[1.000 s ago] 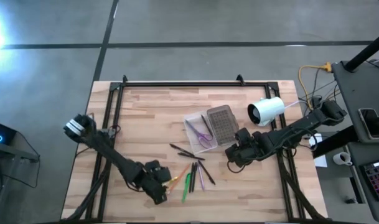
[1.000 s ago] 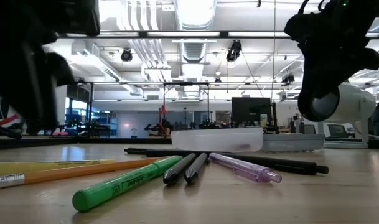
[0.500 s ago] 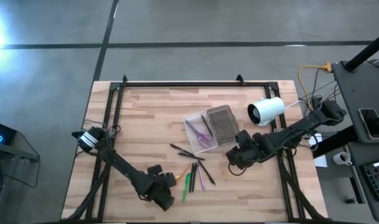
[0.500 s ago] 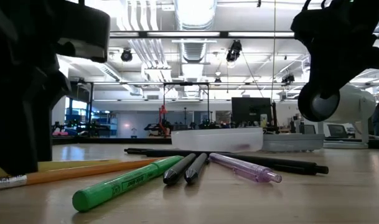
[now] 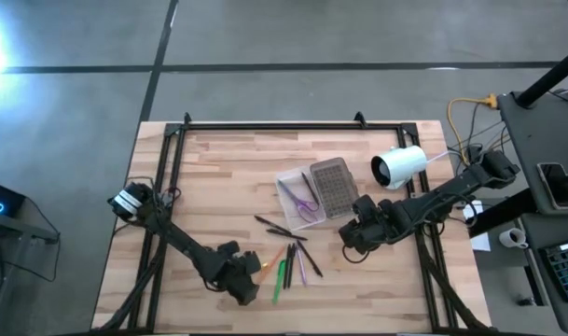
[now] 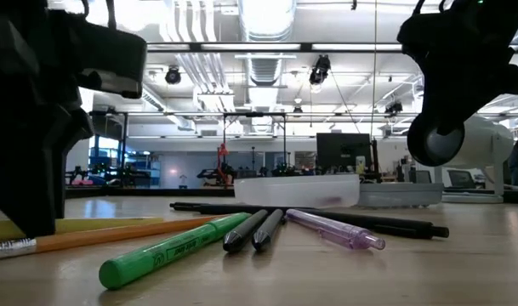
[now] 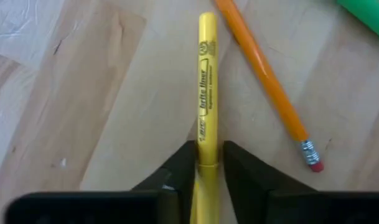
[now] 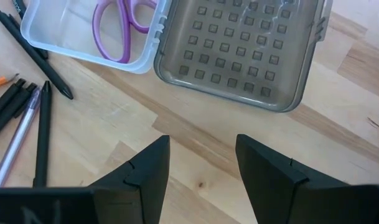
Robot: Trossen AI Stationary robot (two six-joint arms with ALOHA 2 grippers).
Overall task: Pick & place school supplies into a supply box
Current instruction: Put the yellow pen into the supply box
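Observation:
A yellow highlighter (image 7: pixel 206 93) lies on the wooden table beside an orange pencil (image 7: pixel 264 81) and a green marker (image 5: pixel 281 277). My left gripper (image 7: pixel 208 171) is down at the table's near side, shut on the highlighter. The supply box's clear tray (image 8: pixel 71 31) holds purple scissors (image 8: pixel 124 25). Its grey lid (image 8: pixel 239 50) lies folded out flat beside it. My right gripper (image 8: pixel 201 168) hangs open above bare wood next to the lid and touches nothing. My left gripper pinches the yellow highlighter's barrel (image 7: pixel 207 152) between its two fingers, one on each long side, well back from the tip that points away. The fingers come down from above. The highlighter lies flat on the table.
Black pens (image 5: pixel 284 229) and a purple pen (image 5: pixel 300 266) lie between the box and the green marker. A white cylindrical camera (image 5: pixel 398 166) stands at the right, behind my right arm. A black frame (image 5: pixel 265 124) runs along the table's far and side edges.
My left gripper has come down to the table top at the yellow highlighter. My right gripper has kept still.

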